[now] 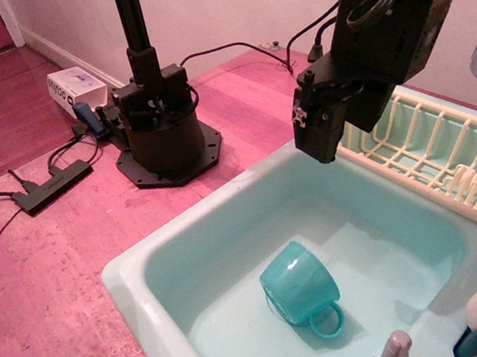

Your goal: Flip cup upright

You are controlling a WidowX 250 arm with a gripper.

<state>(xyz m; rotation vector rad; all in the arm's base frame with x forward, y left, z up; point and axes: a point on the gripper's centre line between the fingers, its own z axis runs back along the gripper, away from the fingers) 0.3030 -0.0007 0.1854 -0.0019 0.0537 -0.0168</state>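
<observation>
Cup point(301, 285): small teal plastic cup, lying on its side on the floor of the pale mint sink basin point(209, 238), toward the front right. Its mouth faces down and to the left; the loop handle points down and to the right, resting against the basin floor.

Handling estimate: likely light and rigid; the smooth, rounded, tapering wall looks slippery, so a grasp across the body may slide off. Not fragile by appearance.

Recommended grasp: the rim wall at the open mouth, one finger inside and one outside, or the loop handle. The handle is low and close to the floor, so it is harder to reach.

Gripper point(314, 141): black, pointing downward, hanging above the back left part of the basin, well apart from the cup and holding nothing.

Finger state: cannot tell; the dark fingers merge into one mass.

Arm pose: descends from the top edge, in front of the cream dish rack point(437, 153).

Progress: cup not yet upright; no contact made.
</observation>
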